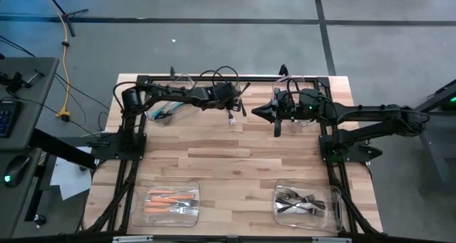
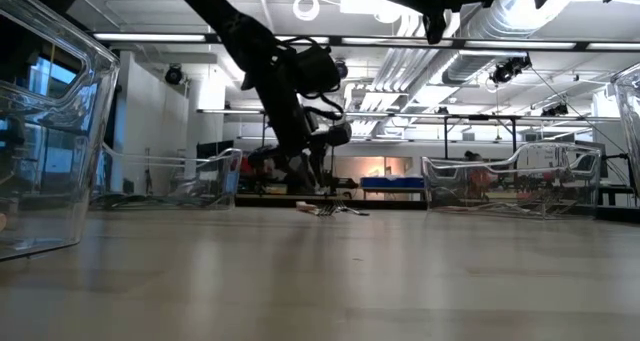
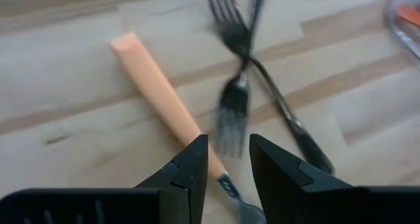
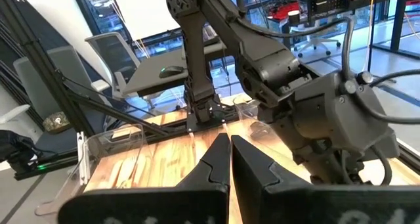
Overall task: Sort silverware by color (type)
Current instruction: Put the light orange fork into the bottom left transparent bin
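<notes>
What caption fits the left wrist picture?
Left gripper above and slightly to one side of an orange-handled fork beside two crossed dark forks.

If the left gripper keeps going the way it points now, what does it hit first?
Probably the dark fork that lies just ahead of the left gripper, in line with the gap between its jaws. The orange-handled piece runs close beside that line, under one jaw. Depth is hard to judge.

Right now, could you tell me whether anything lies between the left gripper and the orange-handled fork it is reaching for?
Nothing blocks it: the orange-handled fork runs under the left gripper's left finger, to one side of the gap between its fingers. Two dark metal forks lie crossed just beyond, close enough to be nudged.
</notes>
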